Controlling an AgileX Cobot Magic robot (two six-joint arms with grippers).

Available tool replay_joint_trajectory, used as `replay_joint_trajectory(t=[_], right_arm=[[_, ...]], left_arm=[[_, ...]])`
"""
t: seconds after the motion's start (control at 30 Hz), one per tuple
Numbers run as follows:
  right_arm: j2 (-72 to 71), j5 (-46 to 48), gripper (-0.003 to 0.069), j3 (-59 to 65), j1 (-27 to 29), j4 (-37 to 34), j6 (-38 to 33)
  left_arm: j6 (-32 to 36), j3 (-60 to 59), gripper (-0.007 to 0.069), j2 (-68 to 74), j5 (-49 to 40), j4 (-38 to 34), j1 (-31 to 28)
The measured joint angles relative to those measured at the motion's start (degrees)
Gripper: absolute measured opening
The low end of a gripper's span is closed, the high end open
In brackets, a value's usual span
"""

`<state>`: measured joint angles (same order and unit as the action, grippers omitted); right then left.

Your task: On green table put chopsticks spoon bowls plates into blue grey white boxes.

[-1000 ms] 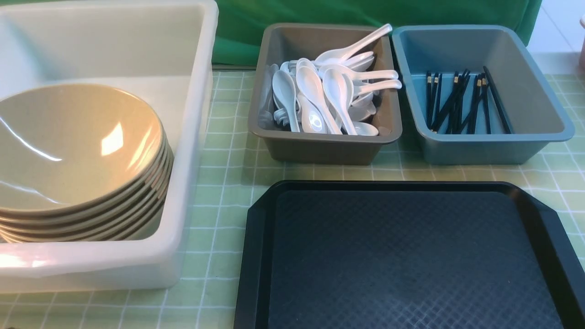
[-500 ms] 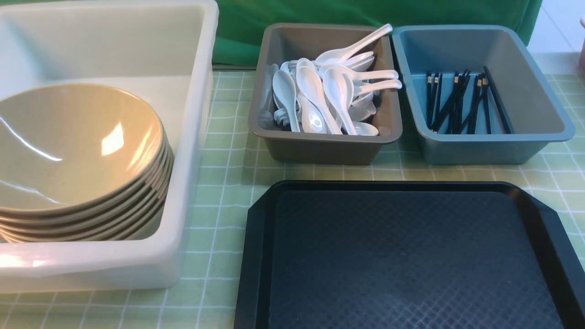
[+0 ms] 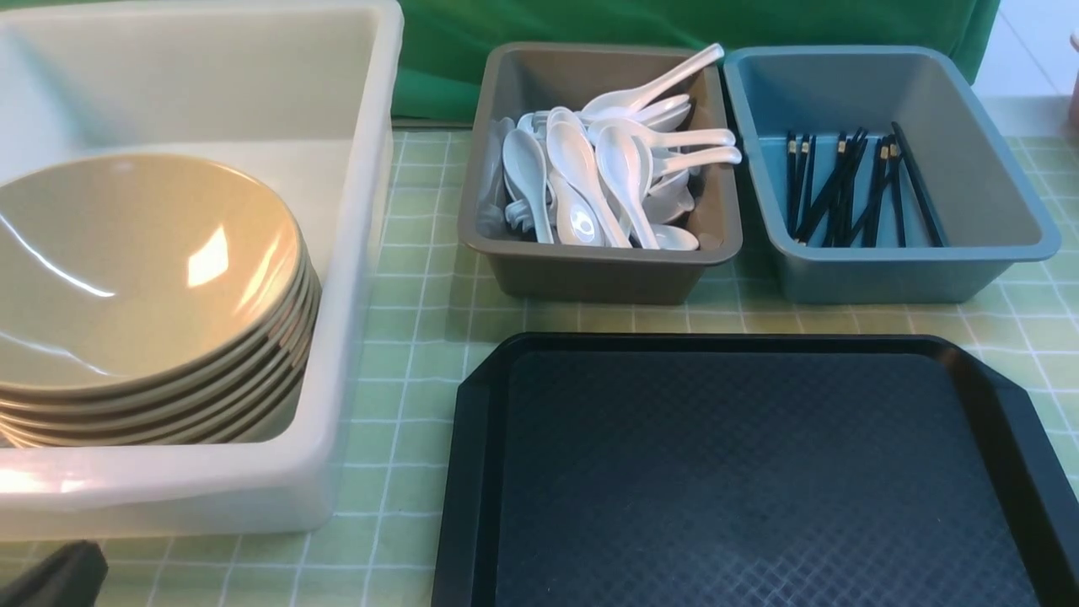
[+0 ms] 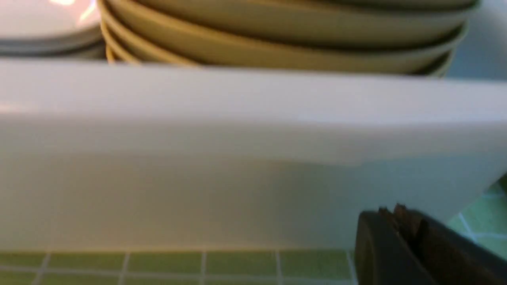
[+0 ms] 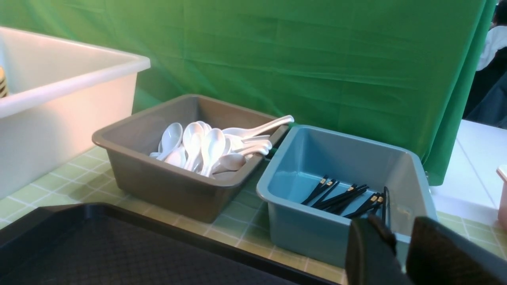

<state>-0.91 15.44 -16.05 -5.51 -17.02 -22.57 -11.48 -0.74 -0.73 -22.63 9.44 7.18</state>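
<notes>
1. My left jaws (image 4: 400, 221) pressed together, right jaws (image 5: 400, 245) slightly spread, both empty.
2. Bowls (image 3: 143, 287) in white box (image 3: 354, 253), spoons (image 3: 590, 177) grey, chopsticks (image 3: 843, 190) blue.
3. Black tray (image 3: 480, 438) bare; sorting looks finished, next only retreat.

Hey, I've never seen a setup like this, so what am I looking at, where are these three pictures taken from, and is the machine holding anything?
This is a two-armed robot sorting tableware. The wide picture comes from a camera between its arms, looking forward. The other two come from cameras on its wrists.

On the green checked table stand a white box with stacked tan bowls, a grey box full of white spoons, and a blue box with black chopsticks. The black tray in front has nothing on it.

The left tool sits low beside the white box, shut and holding nothing. The right tool hovers near the blue box, slightly parted, with nothing between its fingers.
</notes>
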Motion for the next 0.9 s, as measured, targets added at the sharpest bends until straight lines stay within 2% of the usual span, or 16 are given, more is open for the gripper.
replay_joint_trajectory(t=[0.23, 0.9], right_arm=[[0.0, -0.06, 0.0164, 0.0, 0.0, 0.0, 0.0], [0.0, -0.06, 0.0183, 0.0, 0.0, 0.0, 0.0]], left_arm=[[2.69, -0.18, -0.0001, 0.0, 0.98, -0.98, -1.61], [3.1, -0.24, -0.0001, 0.0, 1.33, -2.37, -1.61]])
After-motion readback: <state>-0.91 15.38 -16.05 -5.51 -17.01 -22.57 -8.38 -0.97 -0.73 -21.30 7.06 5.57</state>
